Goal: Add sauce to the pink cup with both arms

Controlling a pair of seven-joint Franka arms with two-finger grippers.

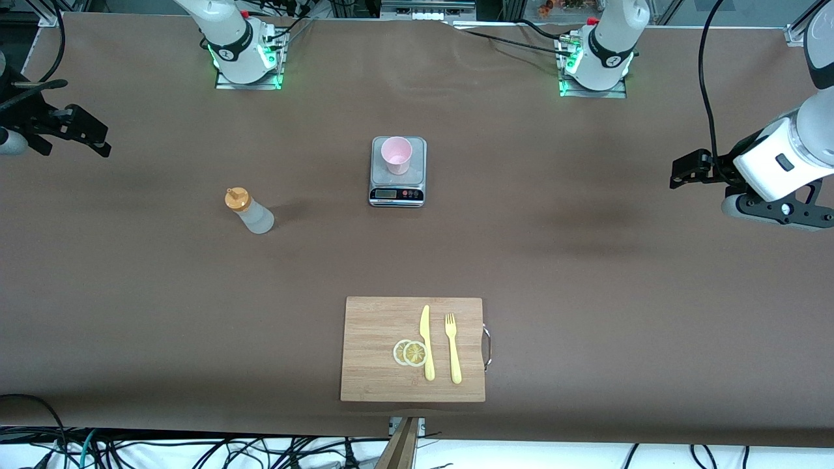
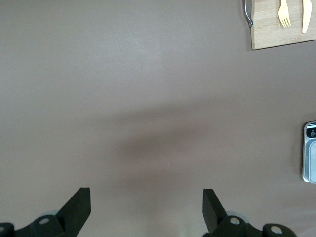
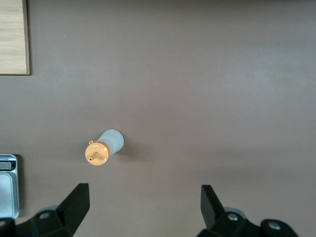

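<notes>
The sauce bottle (image 1: 248,211), whitish with an orange cap, stands on the brown table toward the right arm's end. It also shows in the right wrist view (image 3: 104,148). The pink cup (image 1: 396,155) stands upright on a small kitchen scale (image 1: 397,189) in the middle of the table. My right gripper (image 1: 91,133) hangs open and holds nothing over the table's edge at the right arm's end (image 3: 144,195), apart from the bottle. My left gripper (image 1: 683,172) hangs open and holds nothing over bare table at the left arm's end (image 2: 146,197). Neither wrist view shows the cup.
A wooden cutting board (image 1: 378,352) lies nearer the front camera than the scale. On it are a yellow knife (image 1: 427,342), a yellow fork (image 1: 452,348) and two lemon slices (image 1: 410,352). Both arm bases stand along the table's back edge.
</notes>
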